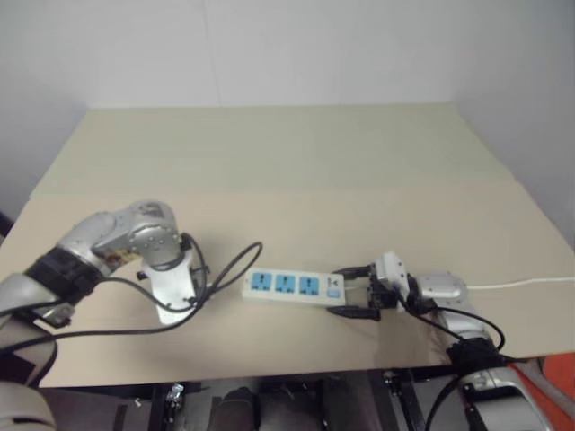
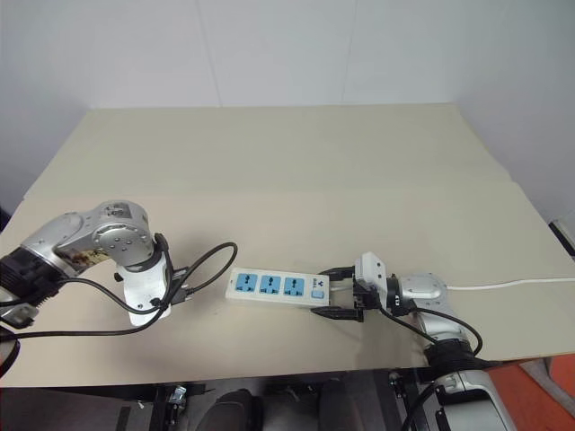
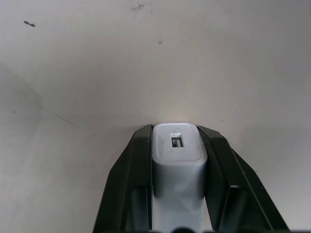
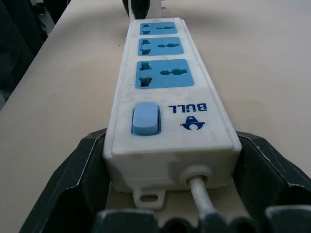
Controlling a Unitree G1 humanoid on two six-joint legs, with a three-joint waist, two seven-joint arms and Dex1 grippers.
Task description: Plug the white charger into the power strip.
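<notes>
The white charger (image 3: 178, 158) is pinched between the two black fingers (image 3: 137, 184) of my left gripper (image 3: 175, 129), which points straight down at the table, its tips close above the surface. In the head views that gripper (image 1: 171, 310) is left of the power strip (image 1: 292, 285), a white bar with three blue sockets lying near the table's front edge. My right gripper (image 1: 352, 291) reaches in level from the right. Its fingers (image 4: 80, 170) clasp both sides of the strip's switch end (image 4: 146, 119), where the cord leaves.
The strip's thin white cord (image 1: 526, 284) runs off to the right across the beige table (image 1: 287, 180). A black cable loop (image 1: 235, 267) from my left arm lies just beside the strip's left end. The table's front edge (image 1: 269, 368) is close.
</notes>
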